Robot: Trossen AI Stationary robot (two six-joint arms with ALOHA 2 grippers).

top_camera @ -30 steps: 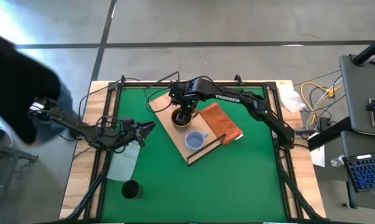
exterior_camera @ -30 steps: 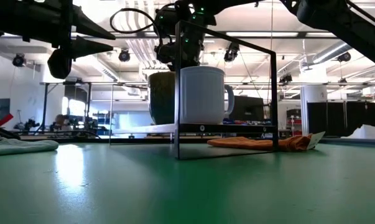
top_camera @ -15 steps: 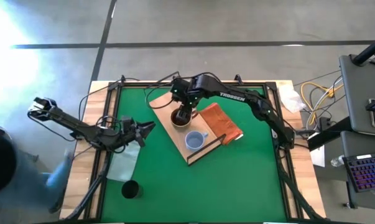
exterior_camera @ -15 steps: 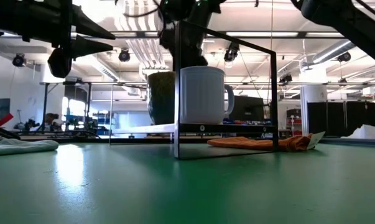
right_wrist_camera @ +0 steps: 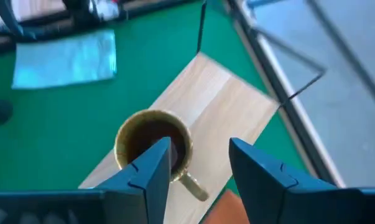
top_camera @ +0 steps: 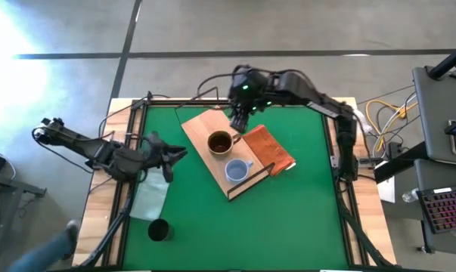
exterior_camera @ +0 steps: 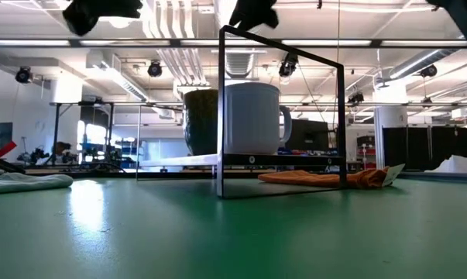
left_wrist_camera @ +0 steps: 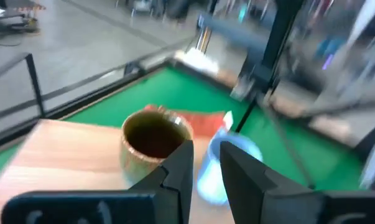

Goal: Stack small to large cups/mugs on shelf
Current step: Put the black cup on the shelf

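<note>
The brown mug (top_camera: 220,142) and the light blue-grey mug (top_camera: 237,171) stand upright side by side on the tan shelf (top_camera: 201,125). The low view shows the brown mug (exterior_camera: 202,122) and the blue-grey mug (exterior_camera: 252,118) together on the raised board. The black cup (top_camera: 159,230) stands alone on the green mat near the front left. My right gripper (top_camera: 239,122) hovers open above the board's far part, with the brown mug (right_wrist_camera: 153,146) below it. My left gripper (top_camera: 169,159) is open with nothing in it, left of the shelf and facing both mugs (left_wrist_camera: 156,134).
An orange-brown folded cloth (top_camera: 269,149) lies against the shelf's right side. A pale folded cloth (top_camera: 148,200) lies on the mat under the left arm. A thin black frame (exterior_camera: 279,54) stands over the shelf. Black rails (top_camera: 137,128) border the mat.
My right gripper has come off the brown mug and gone up and toward the table's far edge; the mug stays standing on the shelf. My left gripper has risen, almost out of the low view's top.
</note>
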